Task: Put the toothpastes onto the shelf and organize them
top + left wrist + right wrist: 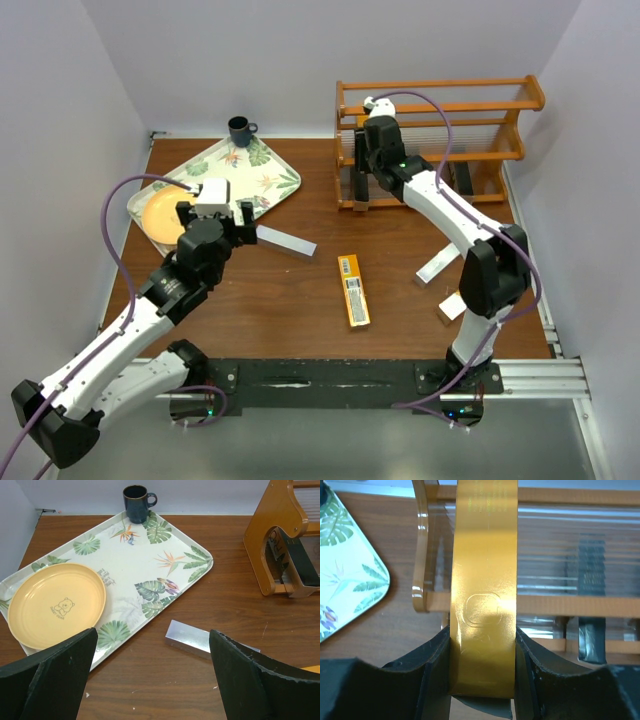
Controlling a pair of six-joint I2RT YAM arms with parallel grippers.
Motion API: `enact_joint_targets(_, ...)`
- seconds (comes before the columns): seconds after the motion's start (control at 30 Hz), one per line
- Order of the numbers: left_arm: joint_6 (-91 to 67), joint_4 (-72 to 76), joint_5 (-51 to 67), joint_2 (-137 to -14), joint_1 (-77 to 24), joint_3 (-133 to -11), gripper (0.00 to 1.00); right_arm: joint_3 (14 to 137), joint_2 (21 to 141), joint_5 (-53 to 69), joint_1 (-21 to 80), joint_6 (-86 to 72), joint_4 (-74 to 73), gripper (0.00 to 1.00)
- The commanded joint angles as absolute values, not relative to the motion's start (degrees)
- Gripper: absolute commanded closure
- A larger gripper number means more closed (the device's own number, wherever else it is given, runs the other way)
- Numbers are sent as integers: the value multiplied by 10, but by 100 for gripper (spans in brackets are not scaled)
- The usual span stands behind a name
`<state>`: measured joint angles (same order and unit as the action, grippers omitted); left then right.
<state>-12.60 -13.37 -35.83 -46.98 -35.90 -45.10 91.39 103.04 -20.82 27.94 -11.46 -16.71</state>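
Note:
My right gripper (482, 667) is shut on an orange-gold toothpaste box (482, 580) and holds it upright against the left end of the orange-brown wooden shelf (555, 605). In the top view this gripper (362, 165) is at the shelf (440, 100). Black boxes (358, 186) (462, 178) stand on the lowest tier. My left gripper (152, 680) is open and empty, just short of a silver box (197, 637) lying on the table (287, 241). An orange-yellow box (352, 290), another silver box (438, 265) and a pale box (452, 307) lie on the table.
A leaf-patterned tray (262, 170) at the back left holds a yellow plate (163, 217). A dark mug (240, 130) stands behind it. White walls close in both sides and the back. The right arm's base stands next to the pale box.

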Motion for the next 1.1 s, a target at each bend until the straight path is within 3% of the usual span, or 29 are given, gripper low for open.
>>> enact_joint_targets(0.0,-119,-117,-347,-472,-352,-449,1,980,1054,-200,276,-99,-127,84)
enact_joint_targets(0.37,-120,-119,-333,-472,-346,-450,1,996,1095,-203,275,-110,-137,76)
enact_joint_targets(0.87,-122,-122,-314,-475,-341,-450,1,961,1036,-180,274,-129,-144,20)
enact_joint_targets(1.07,-125,-123,-307,-474,-338,-451,1,887,950,-162,274,-142,-150,6)
